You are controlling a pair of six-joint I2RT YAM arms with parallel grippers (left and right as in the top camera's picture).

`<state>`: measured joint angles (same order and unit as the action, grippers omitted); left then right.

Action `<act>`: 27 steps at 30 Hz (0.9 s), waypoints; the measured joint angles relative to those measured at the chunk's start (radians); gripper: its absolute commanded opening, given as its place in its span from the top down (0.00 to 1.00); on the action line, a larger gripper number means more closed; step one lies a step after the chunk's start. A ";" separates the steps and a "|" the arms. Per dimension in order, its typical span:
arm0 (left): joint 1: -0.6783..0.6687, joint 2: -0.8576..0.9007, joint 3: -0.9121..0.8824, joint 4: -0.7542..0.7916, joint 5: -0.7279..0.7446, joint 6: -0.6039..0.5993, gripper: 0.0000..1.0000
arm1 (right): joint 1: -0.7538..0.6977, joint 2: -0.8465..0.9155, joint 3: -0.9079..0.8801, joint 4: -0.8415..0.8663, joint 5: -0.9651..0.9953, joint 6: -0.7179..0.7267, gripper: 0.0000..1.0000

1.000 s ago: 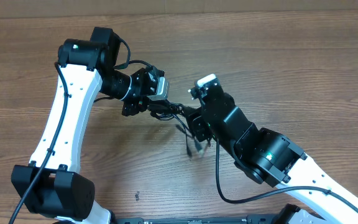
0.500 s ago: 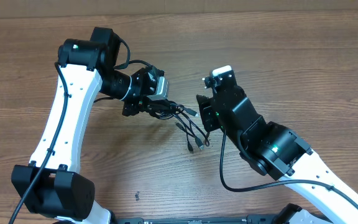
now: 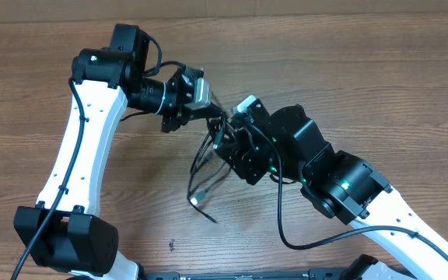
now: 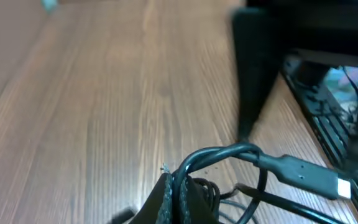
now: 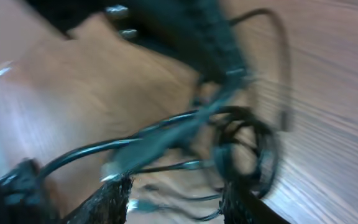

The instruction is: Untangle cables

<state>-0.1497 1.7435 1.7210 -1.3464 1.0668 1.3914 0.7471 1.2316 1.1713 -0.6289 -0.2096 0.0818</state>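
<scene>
While the left gripper [image 4: 174, 190] is clamped tight on the black cables [image 4: 229, 155], their plug ends [image 3: 199, 199] trail nearer; the right gripper [image 5: 176, 200], blurred, has its jaws apart around the strands.

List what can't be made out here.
Whether the right gripper holds the cables: right wrist view is motion-blurred; overhead, its own body covers the fingertips.
Where the cables cross: overhead, hidden under the right gripper.
Most of the cables' length: cut off by the left wrist view's bottom edge.
</scene>
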 measured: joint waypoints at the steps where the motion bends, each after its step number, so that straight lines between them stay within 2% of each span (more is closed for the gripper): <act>1: 0.000 0.000 0.000 0.021 0.002 -0.032 0.96 | 0.000 0.000 0.000 0.009 -0.026 -0.001 0.52; 5: 0.000 0.000 0.000 0.066 0.004 -0.127 0.96 | 0.000 0.000 0.000 0.018 -0.072 -0.002 0.52; 10: 0.000 0.000 0.000 0.071 0.006 -0.167 0.96 | 0.000 0.000 0.000 0.050 -0.110 -0.009 0.53; 14: 0.000 0.000 0.000 0.067 0.007 -0.189 0.96 | 0.000 0.000 0.000 0.052 -0.134 -0.040 0.59; 16: 0.000 0.000 0.000 0.031 -0.016 -0.189 0.96 | 0.002 0.000 0.000 0.045 -0.064 -0.037 0.57; 17: 0.000 0.000 0.000 0.023 -0.031 -0.190 0.96 | 0.002 0.000 0.000 0.047 -0.043 -0.036 0.53; 21: 0.000 0.000 0.000 -0.060 -0.190 -0.188 0.96 | 0.002 0.000 0.000 0.094 0.054 -0.045 0.49; 27: 0.000 0.000 0.000 -0.135 -0.201 -0.116 0.96 | 0.002 0.000 0.000 0.088 0.103 -0.083 0.48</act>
<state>-0.1497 1.7435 1.7214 -1.4818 0.8654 1.2758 0.7486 1.2316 1.1713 -0.5411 -0.1066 -0.0010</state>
